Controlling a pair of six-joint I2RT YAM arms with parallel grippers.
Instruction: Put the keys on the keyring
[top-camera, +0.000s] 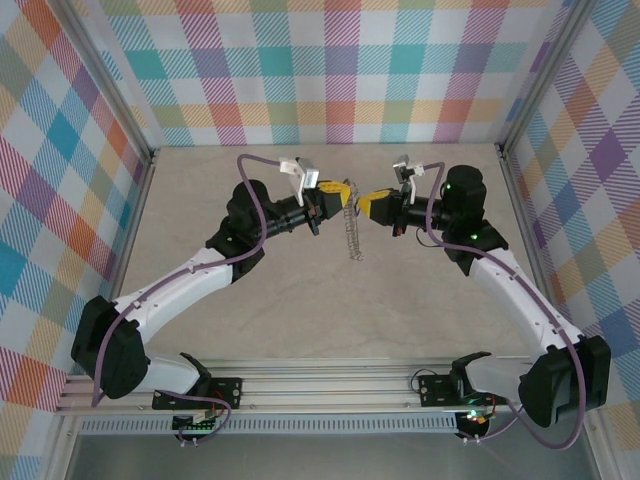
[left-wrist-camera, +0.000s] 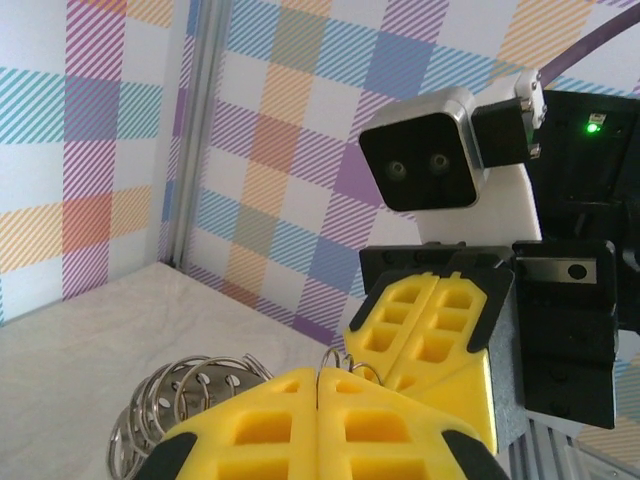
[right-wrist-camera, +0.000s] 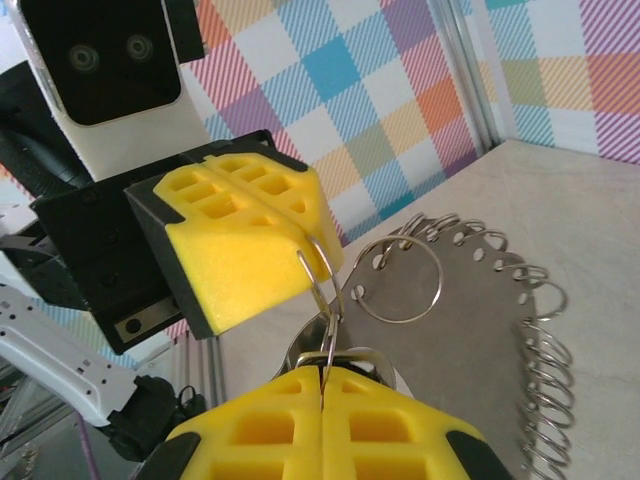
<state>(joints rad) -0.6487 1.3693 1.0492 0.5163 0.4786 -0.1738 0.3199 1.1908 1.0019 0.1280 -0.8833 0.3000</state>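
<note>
The keyring (top-camera: 351, 235) hangs edge-on under the spot where both grippers meet above the table. In the right wrist view the keyring (right-wrist-camera: 470, 340) is a flat silvery round with small wire rings all along its rim; the left wrist view shows its rings (left-wrist-camera: 175, 400) low on the left. My left gripper (top-camera: 343, 191) is shut on a thin wire ring (right-wrist-camera: 322, 268). My right gripper (right-wrist-camera: 322, 372) is shut on another thin ring, and the two rings cross between the yellow fingertips. I cannot make out the keys; a silvery clasp-like bit (right-wrist-camera: 345, 352) lies just past my right fingers.
Checked walls close in the beige table (top-camera: 220, 190) at the back and both sides, with metal posts (top-camera: 150, 165) in the corners. Open table surface lies in front of and behind the hanging keyring. The aluminium rail (top-camera: 330, 385) carrying both bases runs along the near edge.
</note>
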